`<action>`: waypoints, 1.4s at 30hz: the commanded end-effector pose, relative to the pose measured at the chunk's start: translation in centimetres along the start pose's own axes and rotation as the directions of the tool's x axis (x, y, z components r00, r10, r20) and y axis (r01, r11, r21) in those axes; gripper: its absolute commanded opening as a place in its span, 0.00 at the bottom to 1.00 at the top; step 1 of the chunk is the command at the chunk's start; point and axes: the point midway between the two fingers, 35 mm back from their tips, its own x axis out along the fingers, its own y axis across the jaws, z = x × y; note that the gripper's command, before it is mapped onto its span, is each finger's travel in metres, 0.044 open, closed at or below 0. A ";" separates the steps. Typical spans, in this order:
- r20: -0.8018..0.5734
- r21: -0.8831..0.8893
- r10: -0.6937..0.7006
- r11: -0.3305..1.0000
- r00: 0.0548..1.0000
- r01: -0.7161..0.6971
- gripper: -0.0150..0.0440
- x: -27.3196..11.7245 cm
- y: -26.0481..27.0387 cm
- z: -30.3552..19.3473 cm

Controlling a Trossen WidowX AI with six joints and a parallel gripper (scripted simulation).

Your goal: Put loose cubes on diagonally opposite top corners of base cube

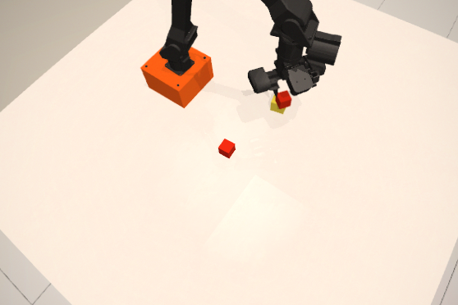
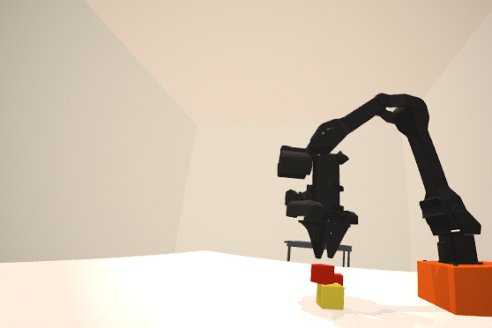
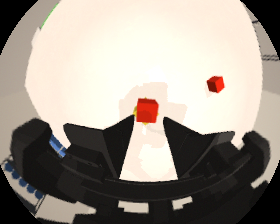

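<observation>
Hanging directly above the small stack, the black parallel-jaw gripper (image 2: 325,256) is seen with its fingers parted and nothing held between them; the fingertips are lifted clear of the cube beneath. In the exterior view, a small red cube (image 2: 323,273) is seen resting on top of the yellow base cube (image 2: 330,296), shifted toward the left so that one edge overhangs the base. Just behind it a further sliver of red is visible at the base cube's upper right; whether this belongs to the far cube on the surface cannot be told from that view alone.

From the top view, the placed red cube (image 1: 283,99) is shown covering most of the yellow base cube (image 1: 277,107), of which only a lower-left margin is exposed. A second small red cube (image 1: 226,147) is found lying loose on the pale cream table surface (image 1: 108,197), well apart from the stack and nearer the camera. An orange block-shaped pedestal (image 1: 177,75) is seen carrying the black robot arm (image 2: 425,150).

In the wrist view, the placed cube (image 3: 147,110) is framed just beyond the tips of the two dark fingers, and the loose cube (image 3: 215,84) is seen off to the right.
</observation>
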 end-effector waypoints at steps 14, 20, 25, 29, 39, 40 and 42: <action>0.007 0.312 -0.003 0.950 1.000 0.000 0.70 -1.6 -6.5 4.5; 0.011 0.496 -0.006 0.868 1.000 0.000 0.70 -2.5 -11.0 6.3; 0.015 0.634 -0.009 0.774 1.000 -0.002 0.70 -3.3 -14.8 7.1; 0.018 0.731 -0.012 0.682 1.000 -0.005 0.70 -3.9 -17.8 7.4; 0.019 0.764 -0.013 0.645 1.000 -0.006 0.70 0.6 -19.0 7.6; 0.019 0.764 -0.013 0.645 1.000 -0.006 0.70 1.4 -19.0 7.6; 0.019 0.764 -0.013 0.645 1.000 -0.006 0.70 2.1 -19.0 7.5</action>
